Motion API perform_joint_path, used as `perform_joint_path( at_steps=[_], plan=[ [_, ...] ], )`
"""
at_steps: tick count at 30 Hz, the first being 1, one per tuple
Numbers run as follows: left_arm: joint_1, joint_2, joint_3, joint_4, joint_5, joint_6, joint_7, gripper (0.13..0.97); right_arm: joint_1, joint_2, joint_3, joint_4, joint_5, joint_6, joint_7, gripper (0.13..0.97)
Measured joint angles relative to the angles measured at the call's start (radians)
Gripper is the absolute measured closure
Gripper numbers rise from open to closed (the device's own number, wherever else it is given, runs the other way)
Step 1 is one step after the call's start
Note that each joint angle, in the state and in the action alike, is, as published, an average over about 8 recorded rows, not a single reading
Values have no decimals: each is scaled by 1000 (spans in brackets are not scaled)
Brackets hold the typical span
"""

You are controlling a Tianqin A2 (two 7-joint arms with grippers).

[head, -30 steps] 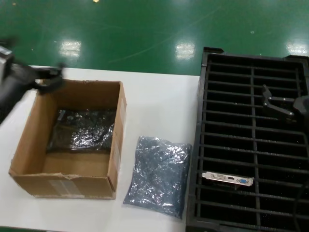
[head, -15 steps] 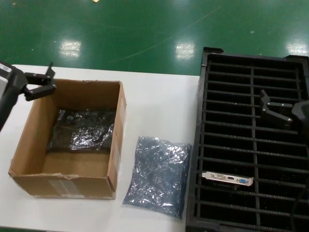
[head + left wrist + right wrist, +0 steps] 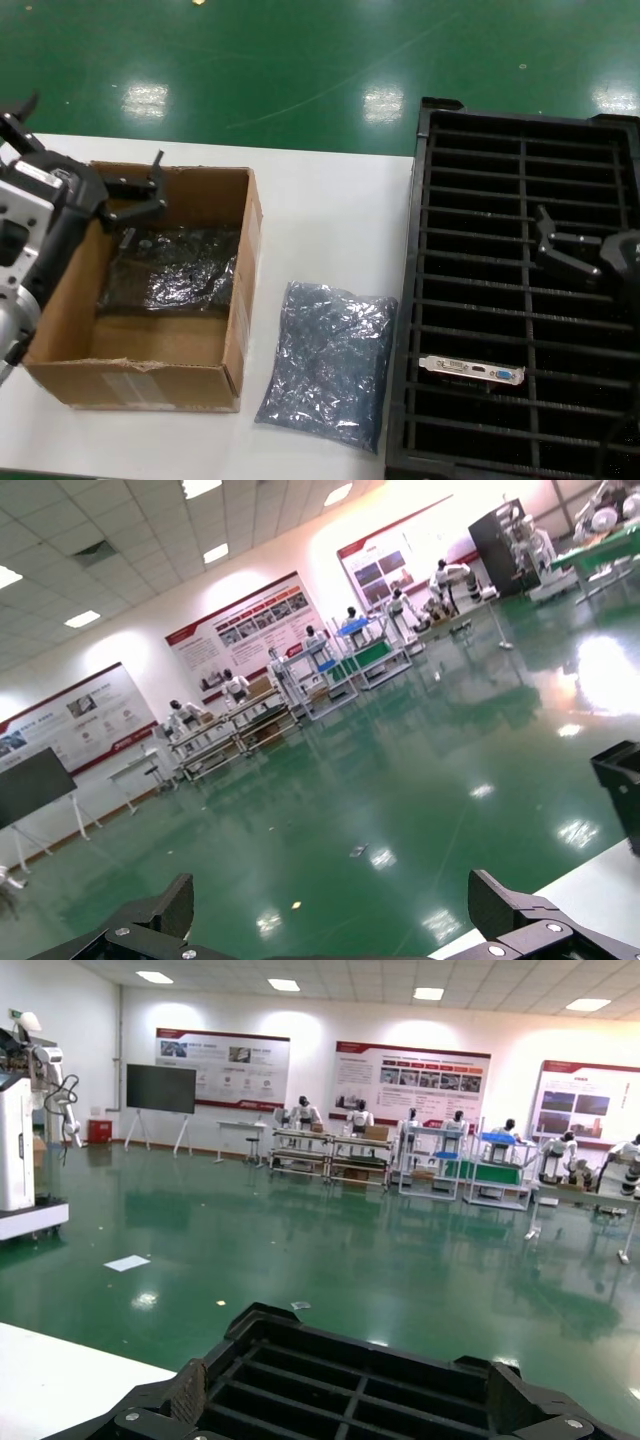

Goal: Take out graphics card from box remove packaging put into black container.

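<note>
From the head view, your left gripper (image 3: pixel 140 190) is over the far left corner of the box (image 3: pixel 150 380), fingers spread and holding nothing. The bagged card (image 3: pixel 172 268) lies flat on the box floor, against the far wall, just below and nearer you than those fingers. Its long axis runs left to right across the box. So I judge the coming move is a drop straight down and slightly toward you, and the left arm is far the nearer one. Your right gripper (image 3: pixel 560 245) hovers over the container (image 3: pixel 430 300), fingers apart and empty, well away from the box. An empty bag (image 3: pixel 328 362) lies on the table (image 3: pixel 330 220) between box and container, and a bare card (image 3: pixel 472 370) already stands in a near slot.

Left wrist view: the two fingertips (image 3: pixel 160 915) stand wide apart, pointing out at the hall floor; the box is not shown.

Right wrist view: the fingertips (image 3: pixel 190 1395) are spread, with the container's far rim (image 3: pixel 340 1340) between them.
</note>
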Motion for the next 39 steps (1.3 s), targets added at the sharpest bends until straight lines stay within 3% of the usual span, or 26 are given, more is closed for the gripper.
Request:
perform_joint_path(
  at_steps=[39],
  plan=[
    [226, -66, 223, 168, -666, -382, 291, 132, -185, 58, -90, -7, 440, 209, -354, 129]
  ],
)
